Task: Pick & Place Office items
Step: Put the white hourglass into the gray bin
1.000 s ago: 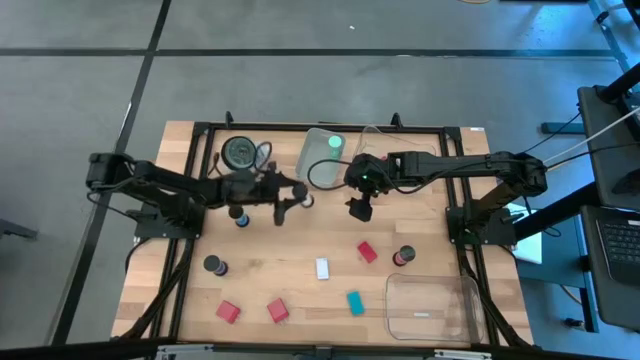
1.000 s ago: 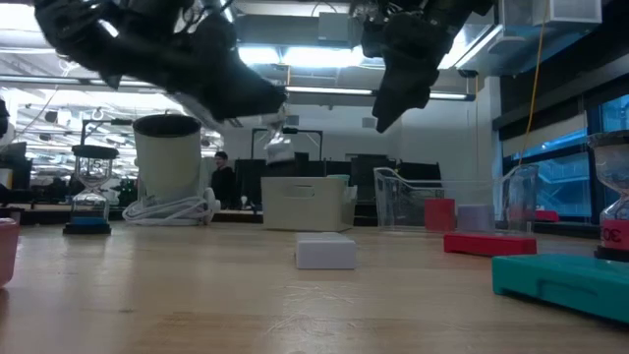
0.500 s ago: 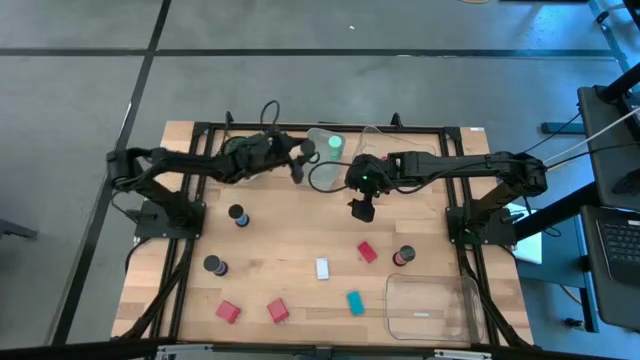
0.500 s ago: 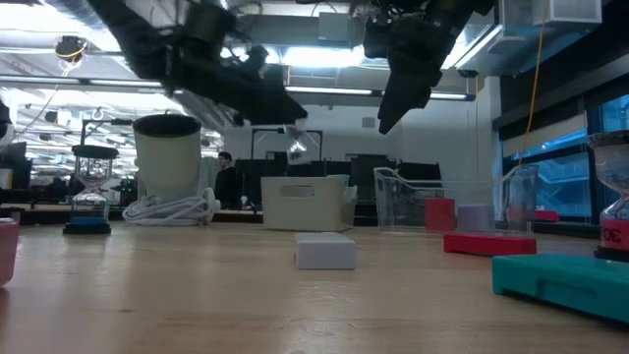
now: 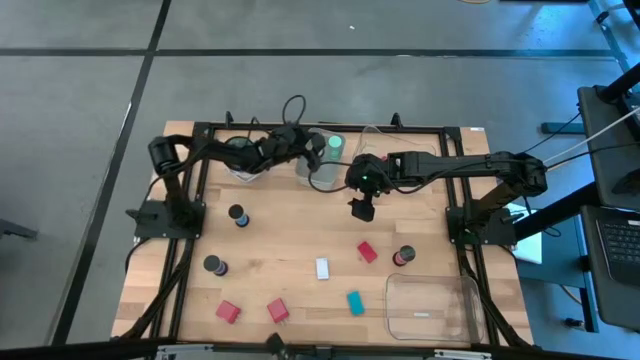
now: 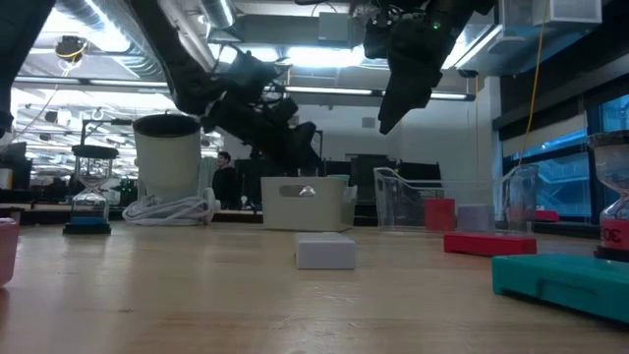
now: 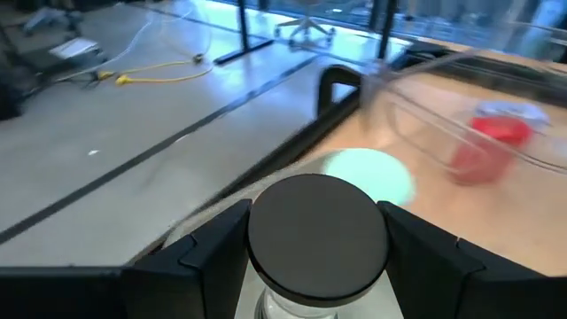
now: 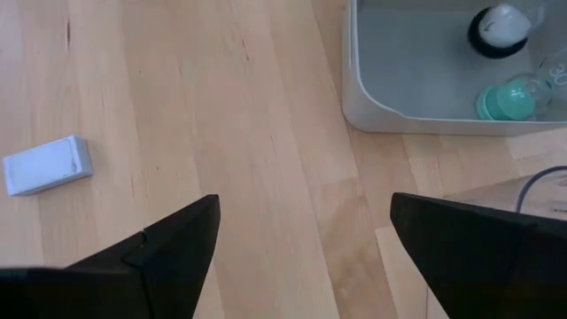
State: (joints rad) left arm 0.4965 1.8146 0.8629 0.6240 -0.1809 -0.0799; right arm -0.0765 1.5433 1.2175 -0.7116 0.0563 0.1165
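Note:
My left gripper (image 5: 312, 150) is shut on a short cylinder (image 7: 314, 235) with a dark round cap and a clear body. It is above the clear far tray (image 5: 322, 168), where a bright green cylinder (image 5: 335, 142) lies; the green one also shows in the left wrist view (image 7: 368, 173). My right gripper (image 5: 360, 208) hangs open and empty above bare wood right of that tray. On the table lie a white block (image 5: 322, 268), red blocks (image 5: 367, 252) (image 5: 277, 311) (image 5: 228, 311), a teal block (image 5: 354, 302) and dark cylinders (image 5: 237, 215) (image 5: 212, 265) (image 5: 403, 256). My left gripper pinches the cylinder by its dark cap (image 7: 266, 244) between its two fingers (image 7: 208, 257), one on each side. The fingers slant down from the table's left. The cylinder is lifted clear, its clear lower part (image 6: 308, 190) showing below the fingers in the low view.
A second clear tray (image 5: 432, 305) stands at the near right. Another clear container (image 5: 385, 140) is beside the far tray. A grey round dish (image 5: 240, 152) and a cable are at the far left, partly under my left arm. Black frame rails run along the table's edges.
My left gripper has carried the cylinder from the table's middle left toward the far edge and rightward, until it is over the far clear tray. It has stayed shut on it.

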